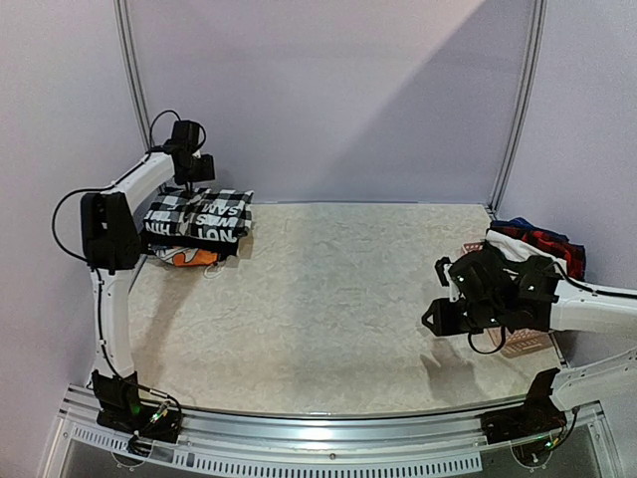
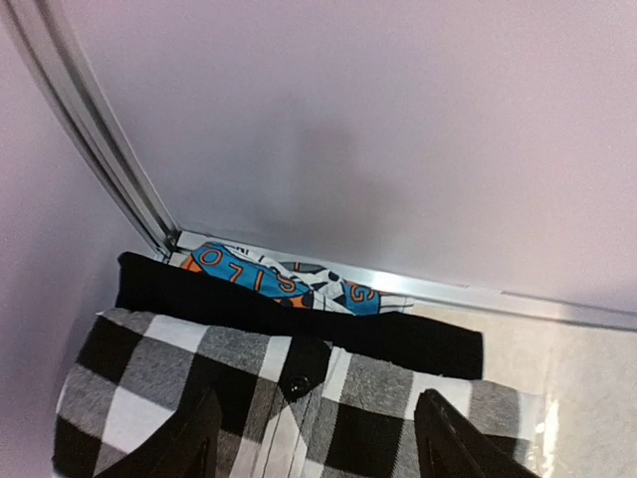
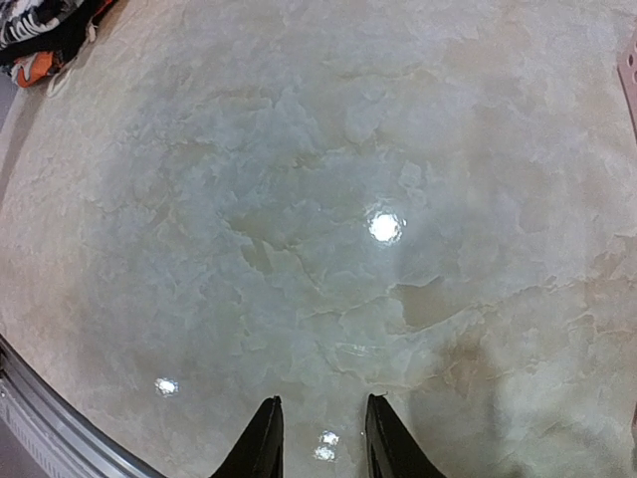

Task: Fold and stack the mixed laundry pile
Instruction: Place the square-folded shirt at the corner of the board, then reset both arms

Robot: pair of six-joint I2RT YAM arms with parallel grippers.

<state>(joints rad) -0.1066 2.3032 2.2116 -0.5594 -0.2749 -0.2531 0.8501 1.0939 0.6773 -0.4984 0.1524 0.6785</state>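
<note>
With the checked garment [image 2: 199,398] lying atop the folded stack [image 1: 184,254] in the table's [image 1: 338,309] far left corner, we judge this a release: the left end effector [image 2: 318,400] hangs open above it. Next calls for 1 more piece from the remaining pile [image 1: 537,239] at the pink basket [image 1: 528,344], right edge. The right end effector [image 3: 321,400], narrowly parted and empty, hovers over the table's roomy right part; wall [image 2: 398,119] and frame post [image 2: 100,149] crowd the stack.

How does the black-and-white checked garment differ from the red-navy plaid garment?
The black-and-white checked garment lies folded on the far-left stack; the red-navy plaid garment sits bunched at the right edge. The left gripper is above the checked one; no gripper is over the plaid one. Both are patterned cloth.
</note>
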